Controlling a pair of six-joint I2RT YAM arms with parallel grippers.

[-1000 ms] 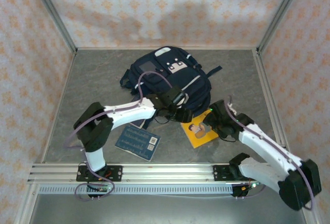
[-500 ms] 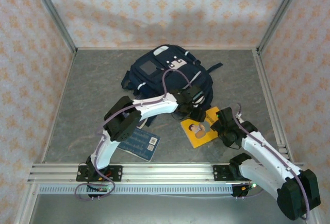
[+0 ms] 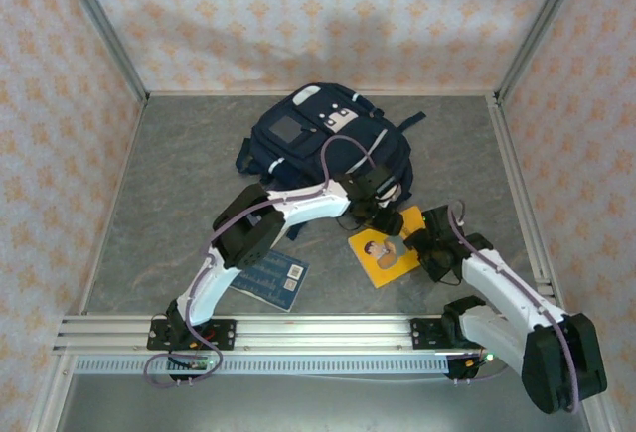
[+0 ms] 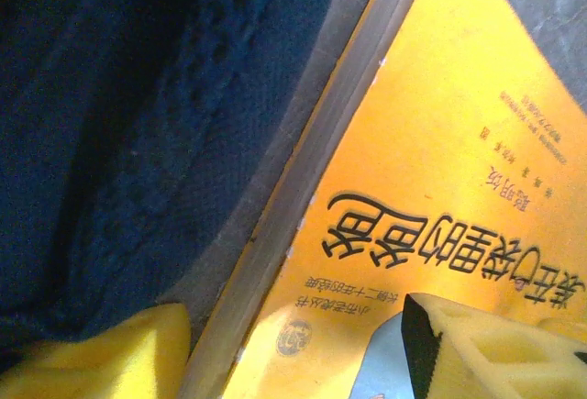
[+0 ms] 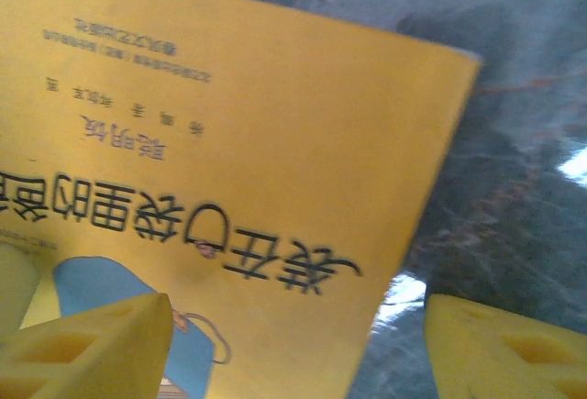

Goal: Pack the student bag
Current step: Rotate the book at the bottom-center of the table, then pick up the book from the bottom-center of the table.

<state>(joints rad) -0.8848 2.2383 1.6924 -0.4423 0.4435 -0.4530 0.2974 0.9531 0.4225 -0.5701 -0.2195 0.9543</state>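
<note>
- The left claw (image 4: 293,330) is released. Its yellow foam fingers (image 4: 500,349) are spread and clamp nothing, one hanging over dark cloth and the other over an orange-yellow cover.
- Between those fingers runs the tan page edge of a thin orange-yellow paperback book (image 4: 459,160) with black Chinese lettering.
- That edge lies just beside the student bag (image 4: 128,115), a large navy-blue fabric backpack with white stripe trim and a grey square front patch.
- From above, the left claw (image 3: 381,216) sits where the book's far edge meets the near rim of the bag.
- The right claw (image 5: 298,326) is also released. One yellow finger is over the book's cover and the other over bare table, with the book's side edge between them.
- In the top view the right claw (image 3: 412,245) is at the book's right side, near the left claw.
- The student bag (image 3: 318,144) lies flat in the far middle of the grey stone-patterned table (image 3: 169,194), patch side up, with its dark straps splayed to both sides.
- A flat dark-blue book with white print (image 3: 266,278) lies near the left arm's elbow, apart from the yellow one.
- An aluminium rail (image 3: 318,331) runs along the near edge, and walls with patterned paper surround the table.
</note>
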